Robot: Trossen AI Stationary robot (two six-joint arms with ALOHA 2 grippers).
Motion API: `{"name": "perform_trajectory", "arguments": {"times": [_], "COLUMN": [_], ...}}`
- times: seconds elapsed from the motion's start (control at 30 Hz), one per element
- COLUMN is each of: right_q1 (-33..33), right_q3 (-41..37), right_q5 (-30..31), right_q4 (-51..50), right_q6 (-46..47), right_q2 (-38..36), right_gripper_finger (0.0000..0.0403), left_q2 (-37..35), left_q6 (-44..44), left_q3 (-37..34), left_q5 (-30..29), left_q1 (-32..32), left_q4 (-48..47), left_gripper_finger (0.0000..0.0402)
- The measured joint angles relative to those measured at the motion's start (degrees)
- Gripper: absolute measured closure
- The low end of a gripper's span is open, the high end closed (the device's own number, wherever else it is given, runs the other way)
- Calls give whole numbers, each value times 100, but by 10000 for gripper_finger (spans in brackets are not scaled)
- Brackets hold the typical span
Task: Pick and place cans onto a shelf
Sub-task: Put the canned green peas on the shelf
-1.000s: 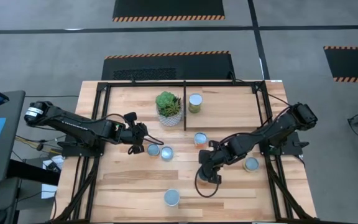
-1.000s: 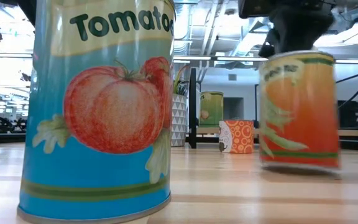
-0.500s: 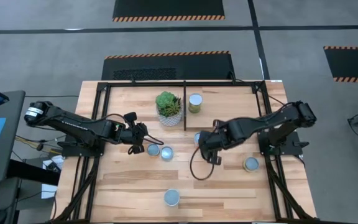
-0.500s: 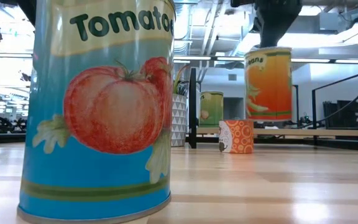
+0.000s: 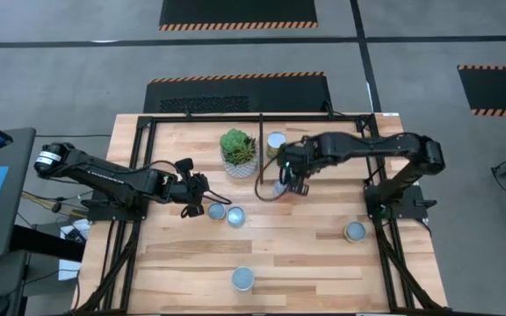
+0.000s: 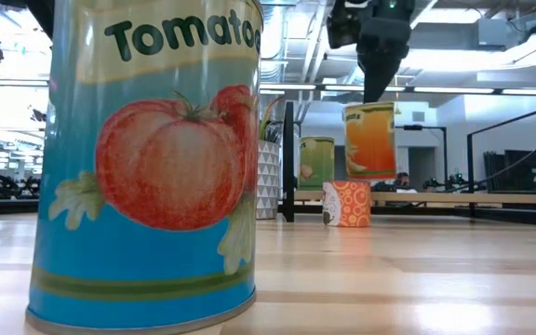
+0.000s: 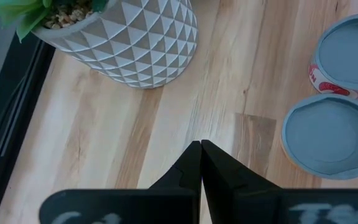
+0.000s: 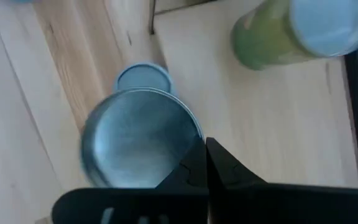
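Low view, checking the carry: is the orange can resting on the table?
No, the orange can hangs under the right gripper, clear above the table.

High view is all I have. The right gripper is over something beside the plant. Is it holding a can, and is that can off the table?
Observer: Yes. In the low view the right gripper holds an orange-labelled can by its top, hanging clear above the table.
Operator: Anything underneath it?
Observer: A short orange patterned can stands on the table just below the held one.
Operator: And the left gripper, is it carrying anything?
Observer: No. The left wrist view shows the left gripper shut with nothing between its fingers.
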Motion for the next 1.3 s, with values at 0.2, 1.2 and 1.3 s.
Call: {"name": "perform_trajectory", "arguments": {"times": [0.2,1.2,1.3], "right_q1": [-356,-2348,-2335], "right_q3": [5,-8,-7], "right_q5": [34,-560,-557], "right_q4": [213,597,700], "right_q6": [-363,-1121,-1118], "right_q2": [-333,-432,-327], "right_gripper_finger": [401,394,396], "left_q2": [0,0,0], "left_q6": [0,-61,-57], "left_q3": [0,0,0], "left_q5": [-30,-63,-63], "left_q1": [-1,-1,0], "left_q4": [-10,1,3], "left_gripper_finger": [401,401,401]}}
